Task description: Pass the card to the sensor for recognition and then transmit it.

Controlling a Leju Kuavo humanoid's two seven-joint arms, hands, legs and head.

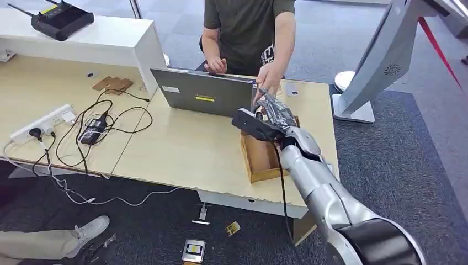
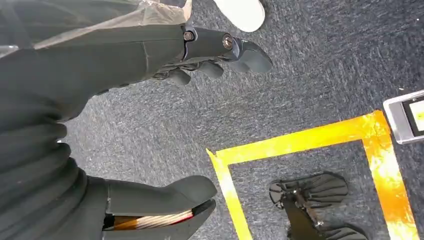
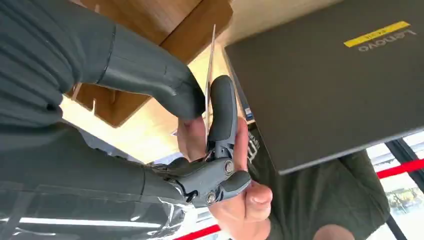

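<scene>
The card (image 3: 209, 65) is pinched edge-on by the right robot hand (image 3: 200, 125), met at twelve o'clock by a person's hand (image 1: 269, 74); the handover is judged under way, release being called for next.

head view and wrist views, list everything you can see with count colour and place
card: 1, pale, edge-on, pinched by the right robot hand
laptop: 1, grey, open, back of desk
tray: 1, wooden, desk under the right arm
router: 1, black, white shelf
power strip: 1, white, desk's left side
cables: several, black, beside the power strip
desk: 1, light wood
tape: yellow lines on the carpet
person: 1, dark shirt, behind the desk, hand at the card
left robot hand: dark, above the carpet
right robot hand: dark, above the tray
</scene>
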